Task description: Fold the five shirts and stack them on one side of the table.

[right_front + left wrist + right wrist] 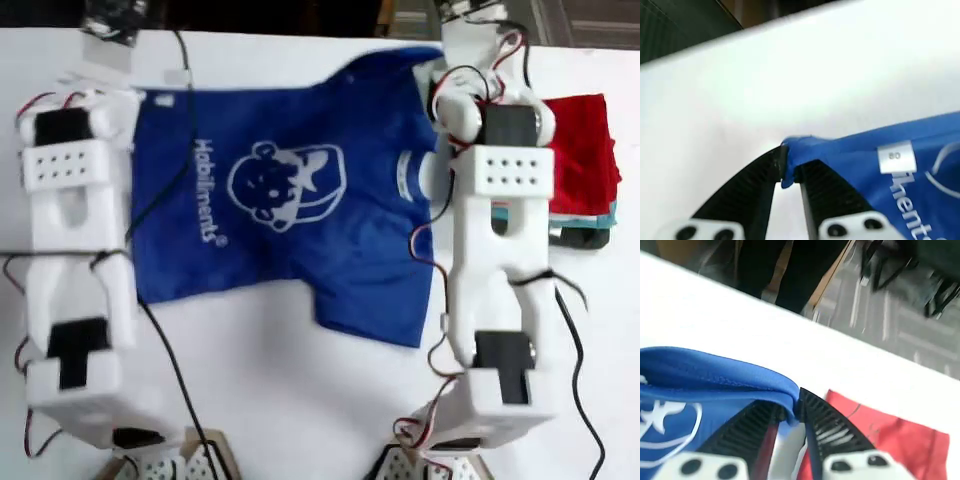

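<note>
Where left tool [789,172], right tool [793,411] pinch, blue shirt [300,225]

Bright, even overhead light glares off the white table [300,400]; shadows on it are faint and soft.

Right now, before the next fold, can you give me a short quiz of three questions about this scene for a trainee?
1. True or false: the left gripper is shut on a corner of the blue shirt.
2. On top of the folded stack lies: A a green shirt, B a red shirt, C a yellow shirt.
3. Which gripper is nearer that stack?
Key: 1 true; 2 B, the red shirt; 3 the right gripper.
</note>
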Motion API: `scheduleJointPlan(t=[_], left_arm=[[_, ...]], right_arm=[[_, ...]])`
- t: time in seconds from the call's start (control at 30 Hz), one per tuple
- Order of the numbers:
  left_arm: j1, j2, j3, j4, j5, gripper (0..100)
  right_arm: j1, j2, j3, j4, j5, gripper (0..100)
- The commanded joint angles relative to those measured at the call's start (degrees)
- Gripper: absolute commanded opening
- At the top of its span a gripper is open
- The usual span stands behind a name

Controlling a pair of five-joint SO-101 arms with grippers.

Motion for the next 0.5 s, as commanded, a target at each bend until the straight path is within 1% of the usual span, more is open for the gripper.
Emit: scheduleJointPlan(t=[0.0,0.13,0.3,0.47], left_arm=[[0.4,2.7,-4.4,2.7,0.2,3],[0.5,4.5,-5.8,7.7,0.0,3],[0.7,4.7,-5.2,15.6,-3.7,3],[0.8,4.4,-5.2,23.4,-4.0,3]], right_arm=[[-0.6,1.5,-2.5,1.4,-0.1,1.8],[-0.6,3.1,-2.5,4.3,0.0,1.8],[-1.9,3.5,-2.5,12.0,0.0,1.8],[-3.8,3.0,-2.5,19.6,0.0,1.8]])
